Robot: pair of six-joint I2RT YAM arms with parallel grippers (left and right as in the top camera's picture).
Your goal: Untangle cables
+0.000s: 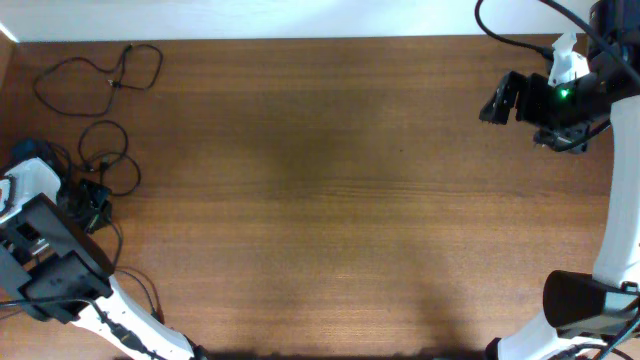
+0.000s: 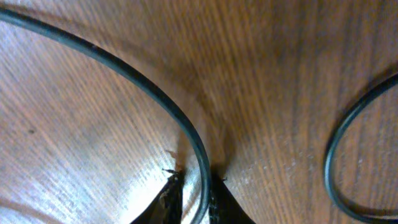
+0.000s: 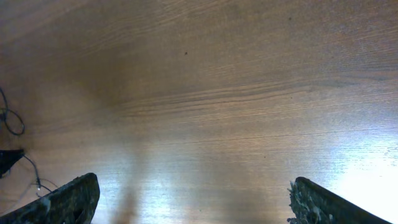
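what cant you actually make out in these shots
- Left wrist: whether the left gripper truly pinches the cable between its tips; the bottom edge cuts the fingers off.
- Overhead: plug ends of the cables, too small to pick out.
- Right wrist: most of the cables, cut off by the left edge.

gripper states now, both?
Left gripper: closed on a cable.
Right gripper: open, empty.

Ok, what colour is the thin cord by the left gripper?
Black thin cord, clearest in left wrist view.
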